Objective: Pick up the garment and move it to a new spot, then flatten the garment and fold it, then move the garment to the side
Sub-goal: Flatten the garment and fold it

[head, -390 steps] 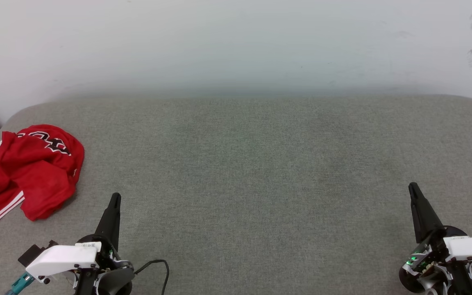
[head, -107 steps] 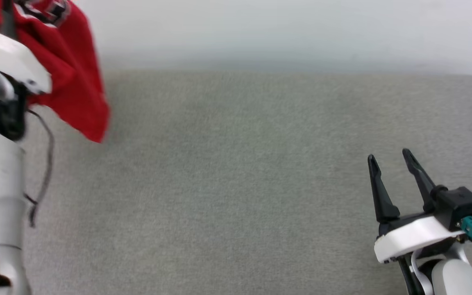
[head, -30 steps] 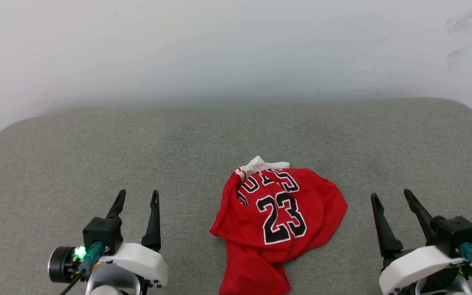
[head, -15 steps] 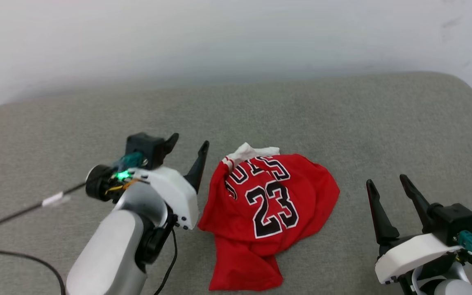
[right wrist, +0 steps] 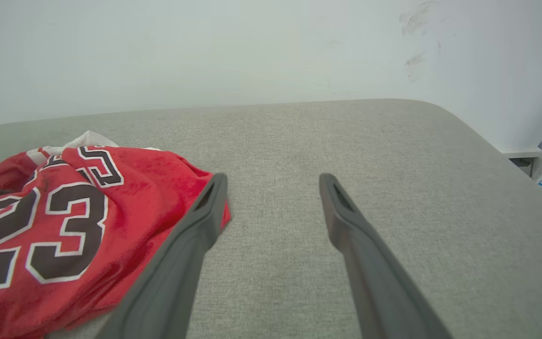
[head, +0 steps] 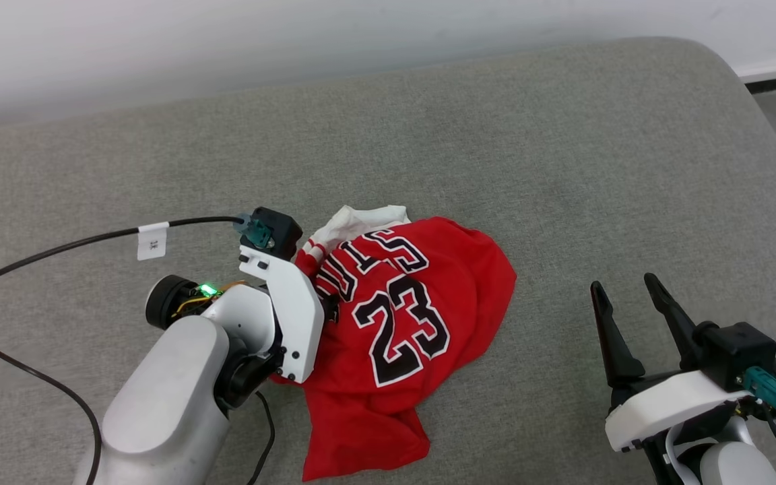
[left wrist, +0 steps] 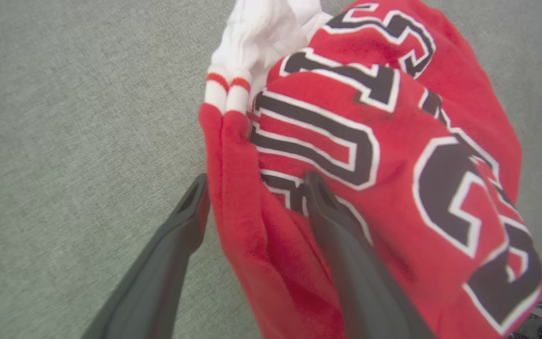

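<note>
Black two-fingered left gripper (left wrist: 255,181) spread wide astride one red fold, not clamped, one crumpled garment (head: 422,316) (number 23 facing up) mid grey cushion (head: 563,168), right gripper (head: 624,286) gaping, empty, well apart.

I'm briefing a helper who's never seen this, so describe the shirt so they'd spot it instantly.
Start at the wide grey cushioned surface under the pale wall and look near its middle, where the open left hand straddles a cloth edge. There a crumpled red jersey lies in a heap. Its black, white-outlined 23 and bunched white sleeve mark it out.
</note>
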Controlling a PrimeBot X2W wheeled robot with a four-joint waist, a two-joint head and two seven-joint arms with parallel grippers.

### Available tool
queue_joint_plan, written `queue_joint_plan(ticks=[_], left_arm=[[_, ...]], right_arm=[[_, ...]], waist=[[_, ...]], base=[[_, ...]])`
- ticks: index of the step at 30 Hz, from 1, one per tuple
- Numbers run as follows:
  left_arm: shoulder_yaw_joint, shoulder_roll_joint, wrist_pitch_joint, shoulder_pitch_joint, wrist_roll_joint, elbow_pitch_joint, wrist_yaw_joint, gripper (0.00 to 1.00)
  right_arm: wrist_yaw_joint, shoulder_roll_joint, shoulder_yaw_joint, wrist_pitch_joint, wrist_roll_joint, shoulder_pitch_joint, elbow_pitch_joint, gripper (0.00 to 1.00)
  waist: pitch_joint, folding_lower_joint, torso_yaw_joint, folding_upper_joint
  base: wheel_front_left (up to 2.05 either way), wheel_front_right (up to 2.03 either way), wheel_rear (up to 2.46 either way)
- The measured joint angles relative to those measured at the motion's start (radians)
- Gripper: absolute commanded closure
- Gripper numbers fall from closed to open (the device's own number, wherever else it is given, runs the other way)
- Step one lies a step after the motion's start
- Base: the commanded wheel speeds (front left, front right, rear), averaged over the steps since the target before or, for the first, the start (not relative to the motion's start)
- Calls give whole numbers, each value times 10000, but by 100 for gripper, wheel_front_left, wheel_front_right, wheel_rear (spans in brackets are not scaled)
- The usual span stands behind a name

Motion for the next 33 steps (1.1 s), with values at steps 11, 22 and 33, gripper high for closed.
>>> queue_joint_plan(ticks=[11,22,33], left_arm=[[242,69,-1480,-348,397,-508,320,100],[1406,500,-2997,2277,255,-2253,1881,100],[1793,-190,-3258,6114,-966,-1918,2788,21]], right_arm=[[0,0,-71,-79,-84,-95,249,0],[0,0,-370,230,-443,151,-33,0],[0,0,-449,585,-533,463,-295,0]], waist=[[-39,0,264,0],[-532,-1,1300,0],[-1143,-1,1759,0]], base=[[0,0,0],[0,0,0],[0,0,0]])
